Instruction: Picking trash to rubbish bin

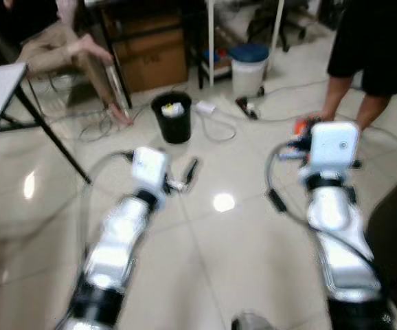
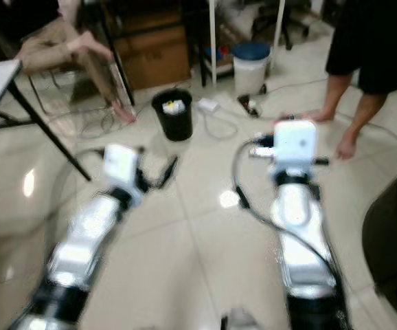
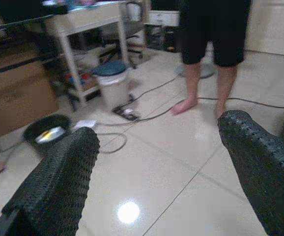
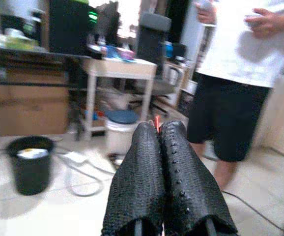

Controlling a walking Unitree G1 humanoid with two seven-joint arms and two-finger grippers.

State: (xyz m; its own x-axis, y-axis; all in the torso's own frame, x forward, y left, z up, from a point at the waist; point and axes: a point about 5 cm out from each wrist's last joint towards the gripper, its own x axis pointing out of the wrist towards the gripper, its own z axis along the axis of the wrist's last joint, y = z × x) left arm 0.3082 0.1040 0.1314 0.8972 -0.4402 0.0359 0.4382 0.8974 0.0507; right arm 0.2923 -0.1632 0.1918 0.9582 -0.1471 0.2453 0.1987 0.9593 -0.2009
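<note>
Here the right gripper (image 4: 159, 142) pinches orange trash (image 4: 157, 121), bin (image 4: 31, 164) beyond.

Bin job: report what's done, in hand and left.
Done: the black bin already holds some pale trash. In hand: the right gripper is shut on something small and orange-red, out in front of the robot. The left gripper is open and empty. Left: carry that piece to the bin and drop it.
</note>
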